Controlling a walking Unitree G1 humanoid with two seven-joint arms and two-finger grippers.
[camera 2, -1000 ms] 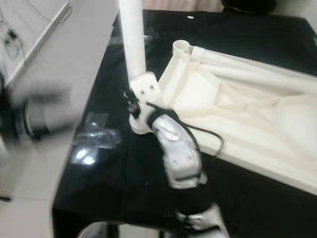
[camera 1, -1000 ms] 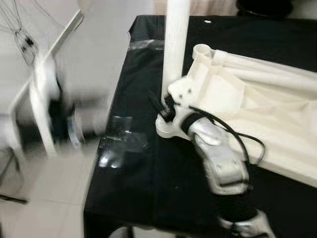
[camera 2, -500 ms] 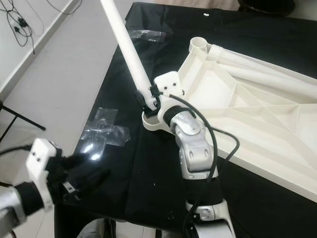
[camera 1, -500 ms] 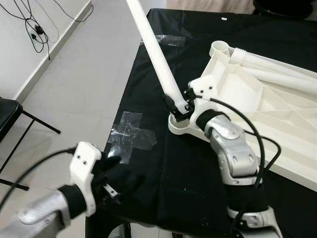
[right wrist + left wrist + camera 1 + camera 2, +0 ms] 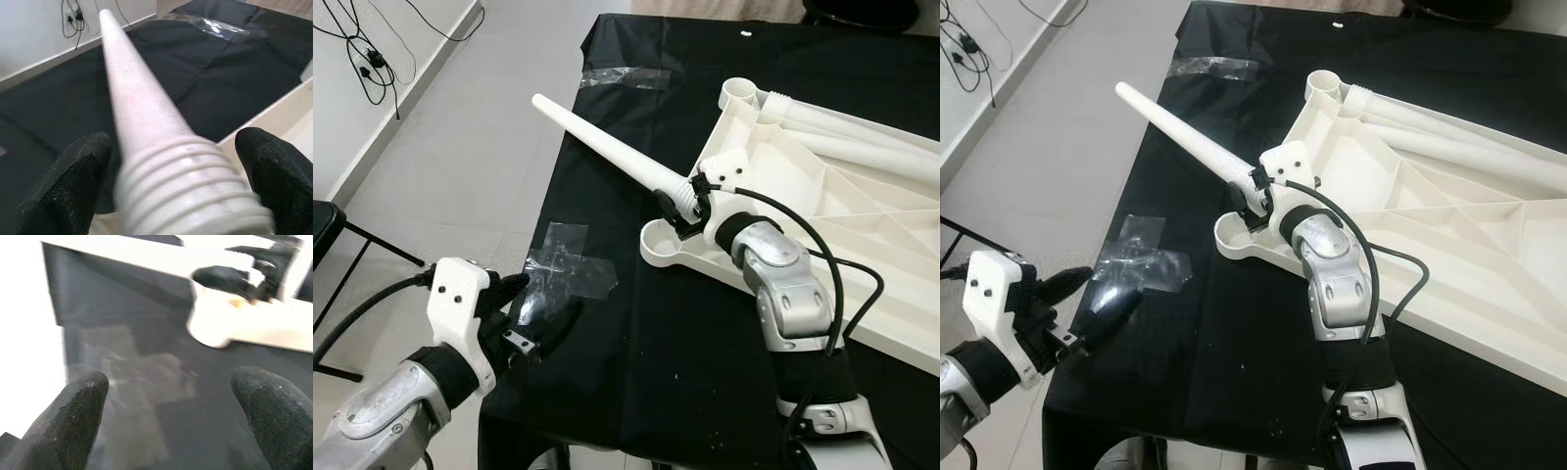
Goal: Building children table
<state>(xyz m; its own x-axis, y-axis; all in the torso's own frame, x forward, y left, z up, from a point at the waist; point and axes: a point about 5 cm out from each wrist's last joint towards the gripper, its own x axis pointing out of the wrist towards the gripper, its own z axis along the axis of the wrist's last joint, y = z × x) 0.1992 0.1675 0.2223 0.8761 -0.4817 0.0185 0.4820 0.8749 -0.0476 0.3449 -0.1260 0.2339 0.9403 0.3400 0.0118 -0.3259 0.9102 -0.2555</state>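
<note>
A white children's table top (image 5: 822,196) lies upside down on the black-covered table (image 5: 636,362). My right gripper (image 5: 690,206) is shut on the threaded end of a white tapered table leg (image 5: 607,157), just above the round corner socket (image 5: 666,240). The leg leans low, its thin tip pointing to the far left. In the right wrist view the fingers (image 5: 73,171) flank the leg's threads (image 5: 190,196). My left gripper (image 5: 543,308) is open at the table's near left edge, over a patch of clear tape (image 5: 570,269); its fingertips (image 5: 73,421) stand wide apart.
Two more white legs (image 5: 862,132) lie on the far side of the table top. A second tape strip (image 5: 626,76) sits at the far left of the cloth. A dark chair (image 5: 328,230) and wall cables (image 5: 362,49) are on the floor side, left.
The leg has tipped from upright down to a low lean toward the far left, still in my right gripper. My left arm has moved over the tape. The camera shifted.
</note>
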